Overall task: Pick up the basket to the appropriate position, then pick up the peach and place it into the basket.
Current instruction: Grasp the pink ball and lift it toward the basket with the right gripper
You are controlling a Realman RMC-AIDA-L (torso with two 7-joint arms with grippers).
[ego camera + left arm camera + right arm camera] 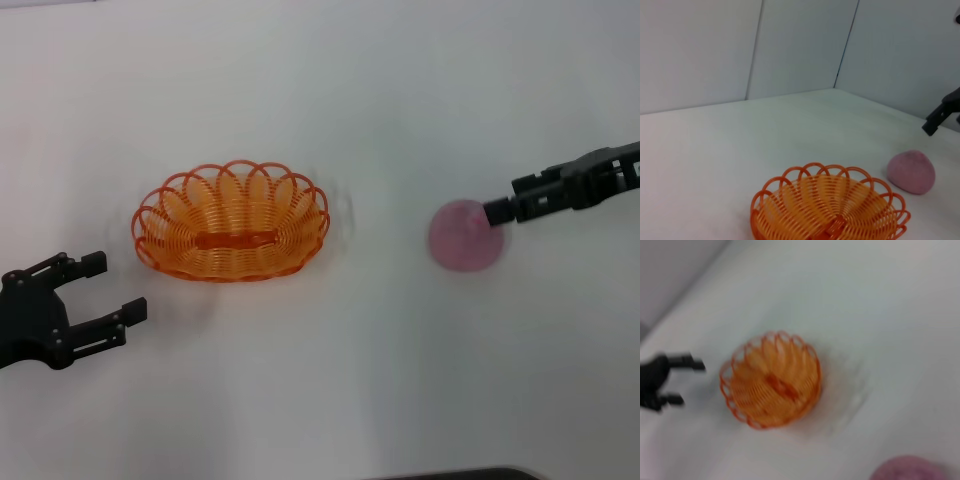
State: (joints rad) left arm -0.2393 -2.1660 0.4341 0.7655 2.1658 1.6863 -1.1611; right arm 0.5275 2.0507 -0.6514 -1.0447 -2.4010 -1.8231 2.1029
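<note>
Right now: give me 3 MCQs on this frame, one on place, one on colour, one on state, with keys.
1. Where is the peach relative to the basket?
A. inside it
B. on the table to the robot's right of it
C. to the robot's left of it

2. What colour is the basket?
A. orange
B. blue
C. green

3. What state is the left gripper in?
A. shut on the basket
B. shut on the peach
C. open, holding nothing

Answers:
1 B: the peach lies apart from the basket, by the right gripper.
2 A: its looped wire is orange.
3 C: its fingers are spread, beside the basket.
</note>
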